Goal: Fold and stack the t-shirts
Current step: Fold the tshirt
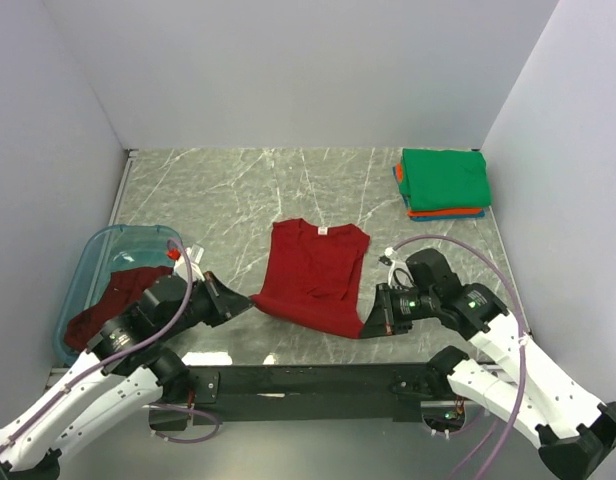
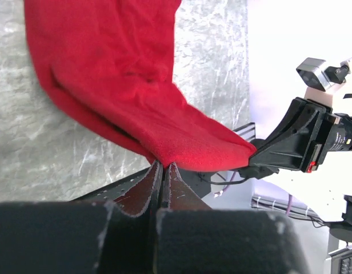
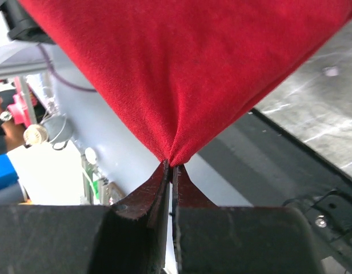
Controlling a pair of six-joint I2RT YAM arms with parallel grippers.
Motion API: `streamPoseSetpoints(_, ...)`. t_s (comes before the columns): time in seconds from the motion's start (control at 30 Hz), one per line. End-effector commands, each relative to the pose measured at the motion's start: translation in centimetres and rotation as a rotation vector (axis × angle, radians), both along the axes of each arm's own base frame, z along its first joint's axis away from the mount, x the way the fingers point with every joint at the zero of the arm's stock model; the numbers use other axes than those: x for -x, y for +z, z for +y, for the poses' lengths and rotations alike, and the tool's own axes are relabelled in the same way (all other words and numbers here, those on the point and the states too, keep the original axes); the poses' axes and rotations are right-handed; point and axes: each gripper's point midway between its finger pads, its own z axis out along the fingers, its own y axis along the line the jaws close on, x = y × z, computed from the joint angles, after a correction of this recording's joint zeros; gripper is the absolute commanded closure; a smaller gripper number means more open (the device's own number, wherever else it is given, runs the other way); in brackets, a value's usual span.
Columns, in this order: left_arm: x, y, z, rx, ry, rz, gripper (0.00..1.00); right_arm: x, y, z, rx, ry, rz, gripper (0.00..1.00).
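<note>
- Grey marbled table [image 1: 238, 190].
- Red t-shirt [image 1: 313, 275] lies at its middle, near hem lifted.
- Left gripper [image 1: 246, 301] and right gripper [image 1: 370, 323] each pinch a hem corner, jaws closed on cloth.
- Folded stack [image 1: 443, 182] sits at the far right corner.

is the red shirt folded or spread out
Partly folded: the red t-shirt lies with its sides folded in on the table, its near corners pinched by the left gripper and right gripper.

White walls [image 1: 288, 70] 3 sides; gry marble tbl [image 1: 218, 190].
</note>
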Motion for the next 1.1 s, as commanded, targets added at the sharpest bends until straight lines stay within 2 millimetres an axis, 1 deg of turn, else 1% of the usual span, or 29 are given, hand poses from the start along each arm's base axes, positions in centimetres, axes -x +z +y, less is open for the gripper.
streamPoseSetpoints(0.0,0.2,2.4,-0.2,0.033,-0.023,-0.054,0.99,1.4,2.5,0.2,-0.051,0.045,0.007,0.98)
streamPoseSetpoints(0.07,-0.1,2.7,0.0,0.018,-0.012,-0.062,0.99,0.9,2.6,0.1,-0.037,0.036,-0.004,0.98)
streamPoseSetpoints(0.1,-0.3,3.1,0.1,0.015,-0.005,-0.073,0.99,0.8,2.9,0.2,-0.04,0.037,-0.017,0.98)
streamPoseSetpoints(0.13,-0.5,3.2,0.2,0.003,0.002,-0.078,0.99,0.2,2.8,0.0,-0.019,0.017,-0.031,0.98)
streamPoseSetpoints(0.2,-1.4,3.2,0.4,-0.003,0.043,-0.097,0.99,-0.8,3.1,-0.1,-0.002,-0.021,-0.069,0.98)
streamPoseSetpoints(0.23,-1.9,3.8,0.1,0.018,0.05,-0.12,0.99,-1.5,2.9,-0.2,0.018,-0.047,-0.084,0.98)
streamPoseSetpoints(0.33,-3.1,3.7,0.0,0.011,0.093,-0.131,0.99,-2.7,2.9,-0.2,0.03,-0.084,-0.101,0.99)
streamPoseSetpoints(0.37,-3.9,3.5,0.5,-0.008,0.137,-0.135,0.99,-3.5,2.7,-0.6,0.059,-0.119,-0.126,0.99)
streamPoseSetpoints(0.4,-4.2,3.9,0.6,-0.014,0.157,-0.14,0.99,-4.3,2.7,-0.9,0.069,-0.151,-0.141,0.99)
streamPoseSetpoints(0.43,-4.8,3.5,0.7,-0.037,0.174,-0.136,0.99,-4.9,2.8,-1.0,0.077,-0.172,-0.157,0.99)
streamPoseSetpoints(0.5,-5.6,4.0,0.5,-0.041,0.196,-0.151,0.99,-6.0,3.5,-0.8,0.061,-0.195,-0.192,1.0)
streamPoseSetpoints(0.57,-6.3,3.6,-0.2,-0.071,0.182,-0.155,0.99,-6.9,4.0,-0.7,0.051,-0.208,-0.213,1.0)
streamPoseSetpoints(0.6,-6.9,4.1,0.0,-0.079,0.208,-0.162,0.99,-7.4,4.0,-0.6,0.053,-0.216,-0.22,1.0)
streamPoseSetpoints(0.63,-7.5,3.4,-0.2,-0.116,0.213,-0.146,0.99,-7.9,4.1,-0.7,0.056,-0.228,-0.227,1.0)
streamPoseSetpoints(0.67,-7.9,3.3,-0.1,-0.132,0.236,-0.143,0.99,-8.2,4.3,-0.7,0.057,-0.233,-0.23,1.0)
streamPoseSetpoints(0.7,-8.4,3.9,0.0,-0.138,0.256,-0.148,0.99,-8.7,4.0,-0.8,0.071,-0.234,-0.228,1.0)
streamPoseSetpoints(0.73,-9.0,3.6,0.1,-0.168,0.274,-0.15,0.99,-9.2,3.9,-1.0,0.079,-0.252,-0.224,1.0)
streamPoseSetpoints(0.77,-9.5,4.1,0.0,-0.168,0.282,-0.164,0.99,-9.7,4.0,-1.0,0.079,-0.26,-0.235,1.0)
streamPoseSetpoints(0.8,-9.8,4.1,0.0,-0.175,0.294,-0.169,0.99,-10.1,3.9,-1.1,0.085,-0.27,-0.231,1.0)
streamPoseSetpoints(0.83,-10.6,4.1,0.1,-0.194,0.317,-0.186,0.99,-10.6,4.0,-1.2,0.086,-0.284,-0.24,1.0)
streamPoseSetpoints(0.9,-11.5,4.6,0.1,-0.215,0.332,-0.205,0.99,-11.8,4.4,-1.4,0.082,-0.304,-0.262,1.0)
streamPoseSetpoints(0.93,-12.0,4.3,0.0,-0.24,0.333,-0.204,0.99,-12.2,4.6,-1.5,0.081,-0.313,-0.269,1.0)
streamPoseSetpoints(0.97,-12.4,4.9,-0.2,-0.24,0.332,-0.218,0.99,-13.0,5.1,-1.6,0.065,-0.329,-0.289,1.0)
streamPoseSetpoints(1.0,-12.9,5.2,-0.4,-0.245,0.332,-0.231,0.99,-13.4,5.1,-1.7,0.064,-0.34,-0.289,1.0)
streamPoseSetpoints(1.03,-13.7,5.1,-0.4,-0.263,0.341,-0.236,0.99,-13.8,5.4,-1.7,0.053,-0.346,-0.297,1.0)
streamPoseSetpoints(1.07,-14.0,5.5,-0.6,-0.258,0.336,-0.242,0.99,-14.1,5.8,-1.5,0.036,-0.34,-0.302,1.0)
